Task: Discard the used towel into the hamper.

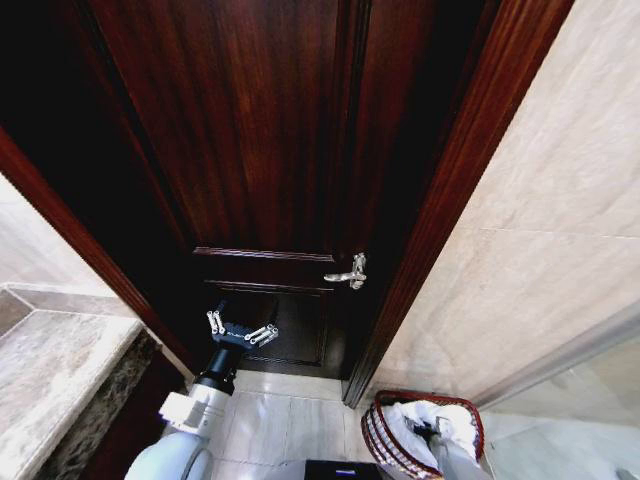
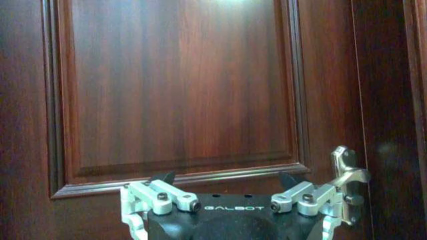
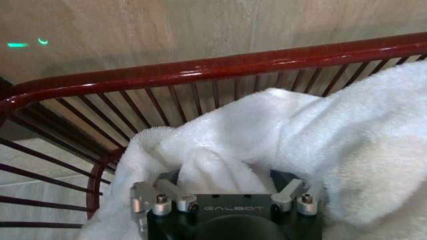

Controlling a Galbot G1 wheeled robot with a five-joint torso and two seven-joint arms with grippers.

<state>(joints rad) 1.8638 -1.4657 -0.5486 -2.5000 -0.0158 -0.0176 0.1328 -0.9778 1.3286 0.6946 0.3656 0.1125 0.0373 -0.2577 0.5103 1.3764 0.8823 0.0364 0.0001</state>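
head view: the hamper (image 1: 378, 432) sat low on the floor tiles (image 1: 290, 425) by the marble wall (image 1: 540, 220), w/ the white towel (image 1: 410, 420) piled inside it. the right pincer (image 1: 437, 432) was down in the hamper, wrapped by towel folds on both sides.

right wrist view: right pincer (image 3: 227, 187) buried in the towel (image 3: 320, 145), cloth bunched between and over the fingers; couldn't tell if it was pinching the cloth or spread. hamper rim (image 3: 200, 70) curved just past the towel, red bars dropping below it, wall beyond.

left pincer (image 1: 240, 332) hung well apart from the hamper, raised in front of the dark wood door (image 1: 260, 130), fingers spread, nothing between them. door handle (image 1: 350, 273) was up and off to that pincer's right side, not touching.

left wrist view: left pincer (image 2: 230, 212) wide open, the door panel (image 2: 180, 85) straight ahead of it, the handle (image 2: 347, 175) just beside its right finger. stone counter (image 1: 50, 370) lay on the left pincer's other side.
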